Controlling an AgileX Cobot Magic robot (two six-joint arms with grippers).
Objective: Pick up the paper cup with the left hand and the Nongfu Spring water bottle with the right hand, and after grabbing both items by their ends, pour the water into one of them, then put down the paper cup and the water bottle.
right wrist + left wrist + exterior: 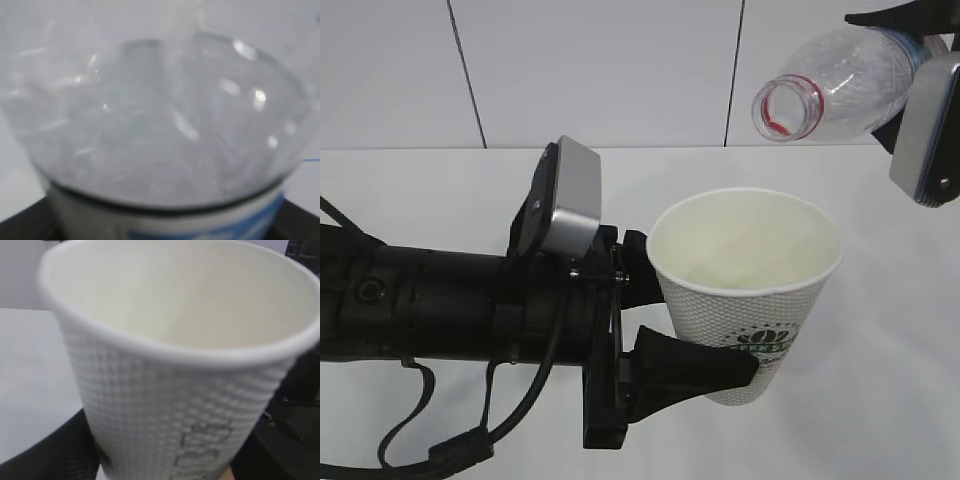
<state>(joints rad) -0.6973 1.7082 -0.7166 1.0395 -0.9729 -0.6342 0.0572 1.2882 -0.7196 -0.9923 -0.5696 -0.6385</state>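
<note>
Left hand [705,330] is clamped on the cup [745,290], fingers on the lower body at about 8 o'clock from the rim, cup upright and lifted clear of the surface [420,190], mouth open upward. Right hand [920,110] is clamped on the bottle [840,85] at its base end, up at 1–2 o'clock from the cup. Bottle long axis runs roughly along the 3-to-9 line, tipped slightly mouth-down, open neck with red ring pointing toward 8 o'clock. Mouth sits above the cup rim and a bit toward its 1 o'clock side, apart from it, not touching. No stream visible; can't tell how much water is left in the bottle, right wrist view only shows blurred clear plastic [150,125]. Cup inside looks cream and dry-ish in the left wrist view [185,300], though a faint sheen at the bottom in the exterior view could be water, can't confirm. Judgement: pour step, either about to start or just done. Key relation: bottle mouth needs to stay over the cup's opening; tipping further from there risks spilling past the 2 o'clock side.
</note>
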